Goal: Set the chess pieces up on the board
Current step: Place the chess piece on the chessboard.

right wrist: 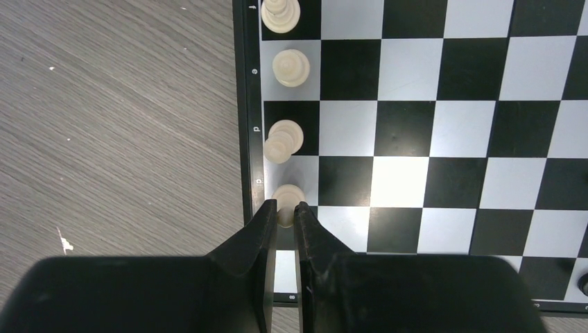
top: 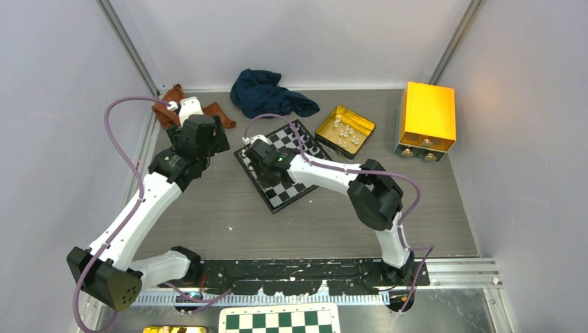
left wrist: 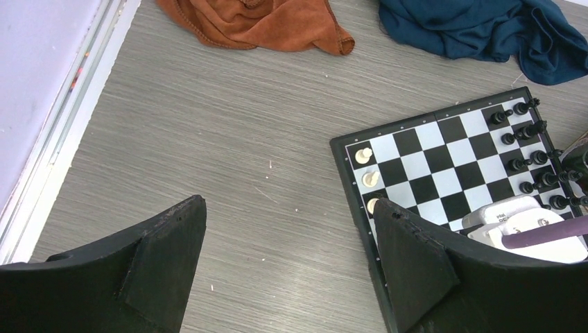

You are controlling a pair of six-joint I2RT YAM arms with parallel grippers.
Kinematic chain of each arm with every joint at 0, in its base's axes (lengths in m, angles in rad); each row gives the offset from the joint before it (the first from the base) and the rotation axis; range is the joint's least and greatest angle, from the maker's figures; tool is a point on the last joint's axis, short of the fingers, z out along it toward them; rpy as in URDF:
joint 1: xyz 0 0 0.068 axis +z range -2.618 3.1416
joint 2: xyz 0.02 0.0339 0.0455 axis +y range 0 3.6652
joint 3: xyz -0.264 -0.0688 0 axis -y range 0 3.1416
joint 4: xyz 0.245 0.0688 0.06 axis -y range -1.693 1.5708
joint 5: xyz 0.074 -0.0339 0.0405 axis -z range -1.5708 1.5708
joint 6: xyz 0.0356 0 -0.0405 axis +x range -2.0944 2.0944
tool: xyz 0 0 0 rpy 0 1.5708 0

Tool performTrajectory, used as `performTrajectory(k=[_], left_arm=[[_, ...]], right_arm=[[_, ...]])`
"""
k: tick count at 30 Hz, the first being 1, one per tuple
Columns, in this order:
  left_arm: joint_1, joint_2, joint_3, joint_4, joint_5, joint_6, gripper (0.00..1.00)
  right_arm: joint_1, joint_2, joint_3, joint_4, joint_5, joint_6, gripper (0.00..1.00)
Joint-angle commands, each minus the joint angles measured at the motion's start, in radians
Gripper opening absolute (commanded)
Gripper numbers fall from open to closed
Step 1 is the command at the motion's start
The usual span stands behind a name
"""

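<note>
Cream piece, tiny, round-topped, pinched in R hand.

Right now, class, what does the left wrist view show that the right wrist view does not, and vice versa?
Only the left wrist view: brown cloth, blue cloth, rows of black chess pieces, left fingers spread wide. Only the right wrist view: right fingers closed on a white piece. Both: the board, white pieces along one edge, the table.
</note>
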Motion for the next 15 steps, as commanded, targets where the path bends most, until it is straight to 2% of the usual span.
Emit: performTrajectory(k=[1, 15], left_arm=[[0.005, -0.02, 0.002, 0.027, -0.029, 0.001, 0.9], [0.005, -0.018, -0.001, 0.029, -0.028, 0.007, 0.9]], right_arm=[[0.005, 0.001, 0.025, 0.048, -0.013, -0.014, 0.01], [0.006, 0.017, 0.011, 0.073, -0.018, -0.019, 0.01]])
